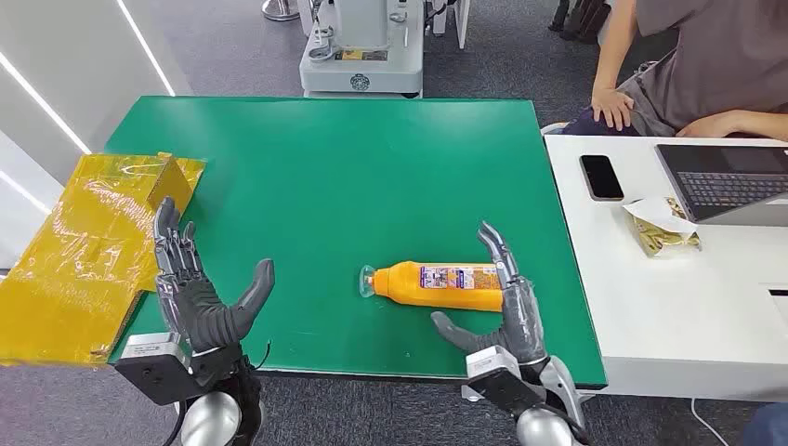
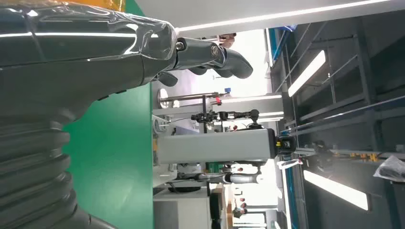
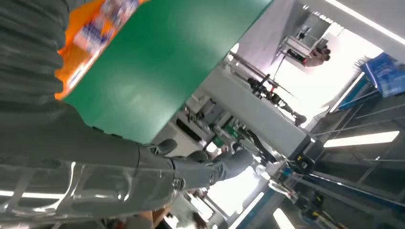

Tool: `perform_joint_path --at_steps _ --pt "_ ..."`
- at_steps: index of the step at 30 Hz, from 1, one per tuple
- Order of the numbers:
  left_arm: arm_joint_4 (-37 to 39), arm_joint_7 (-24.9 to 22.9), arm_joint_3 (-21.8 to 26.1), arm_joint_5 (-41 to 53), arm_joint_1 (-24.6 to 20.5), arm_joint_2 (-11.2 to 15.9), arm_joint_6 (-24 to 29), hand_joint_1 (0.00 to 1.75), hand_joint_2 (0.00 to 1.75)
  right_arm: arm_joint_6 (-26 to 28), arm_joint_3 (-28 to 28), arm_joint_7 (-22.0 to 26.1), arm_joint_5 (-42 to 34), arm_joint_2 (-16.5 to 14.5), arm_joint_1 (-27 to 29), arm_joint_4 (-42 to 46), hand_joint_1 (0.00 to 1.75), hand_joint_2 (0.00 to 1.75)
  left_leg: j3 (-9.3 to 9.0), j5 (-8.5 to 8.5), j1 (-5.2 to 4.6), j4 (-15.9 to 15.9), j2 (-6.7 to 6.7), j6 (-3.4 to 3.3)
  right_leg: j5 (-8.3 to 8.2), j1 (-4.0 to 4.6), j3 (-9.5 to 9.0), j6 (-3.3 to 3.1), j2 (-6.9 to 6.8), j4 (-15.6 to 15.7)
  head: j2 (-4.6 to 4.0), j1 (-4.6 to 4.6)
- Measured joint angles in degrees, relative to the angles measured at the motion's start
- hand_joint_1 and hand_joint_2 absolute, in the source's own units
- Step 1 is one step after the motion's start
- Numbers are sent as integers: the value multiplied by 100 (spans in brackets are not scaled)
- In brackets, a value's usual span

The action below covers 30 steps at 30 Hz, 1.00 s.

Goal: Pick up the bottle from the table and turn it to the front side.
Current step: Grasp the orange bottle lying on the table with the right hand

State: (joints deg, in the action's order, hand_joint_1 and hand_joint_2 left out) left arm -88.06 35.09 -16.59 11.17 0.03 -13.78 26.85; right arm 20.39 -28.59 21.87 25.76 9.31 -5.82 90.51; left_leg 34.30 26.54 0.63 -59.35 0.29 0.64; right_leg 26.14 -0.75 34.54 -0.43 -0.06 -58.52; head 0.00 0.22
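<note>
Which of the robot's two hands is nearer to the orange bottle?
The right hand: it hovers open well above the base end of the orange bottle lying on the green table. The left hand is open too, off near the yellow packaging.

A green table (image 1: pixel 353 186) stands on grey carpet (image 1: pixel 232 46) beside a white desk (image 1: pixel 678 297); strip lights (image 2: pixel 305 74) glow overhead.

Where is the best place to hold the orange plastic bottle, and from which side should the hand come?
Probably the labelled middle of the orange plastic bottle. It lies flat on the green table, clear cap pointing left, so the open right hand well above its base could come down and close around the body.
</note>
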Motion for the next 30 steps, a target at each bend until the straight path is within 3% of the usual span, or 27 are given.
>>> perform_joint_path --at_steps 3,7,11,17,21,30 --pt "0 73 -1 -69 33 16 -59 0 175 -352 80 -1 51 308 -126 0 0 175 0 0 0 -1 1 0 -1 -1 0 0 1 0 0 -1" --pt "22 242 -4 -191 67 59 -233 0 175 -1473 135 121 -97 990 -675 -74 0 175 0 0 -1 -3 2 -1 -3 -3 1 2 3 -1 0 -2" --pt "81 342 -4 -263 62 108 -320 0 175 -2749 41 228 -261 1482 -1894 -652 0 175 0 -8 -1 -3 8 -10 -16 -2 1 2 11 -4 0 -2" --pt "86 347 -4 -283 67 166 -586 0 175 -4244 -810 217 -470 1809 -3954 -1910 0 175 2 -25 1 -5 -11 -16 -20 -2 2 3 -12 -5 0 -3" --pt "87 336 -4 -225 67 192 -688 0 175 -4630 -1472 233 -520 1988 -4613 -2325 0 175 7 -25 0 -4 -16 -16 -20 -1 3 3 -16 -5 0 -3" --pt "85 247 -4 -107 67 216 -731 0 175 -4710 -2506 -19 -1019 2140 -5191 -2786 0 175 10 -21 -1 -5 -16 -18 -20 -1 4 4 -16 -2 0 -2"
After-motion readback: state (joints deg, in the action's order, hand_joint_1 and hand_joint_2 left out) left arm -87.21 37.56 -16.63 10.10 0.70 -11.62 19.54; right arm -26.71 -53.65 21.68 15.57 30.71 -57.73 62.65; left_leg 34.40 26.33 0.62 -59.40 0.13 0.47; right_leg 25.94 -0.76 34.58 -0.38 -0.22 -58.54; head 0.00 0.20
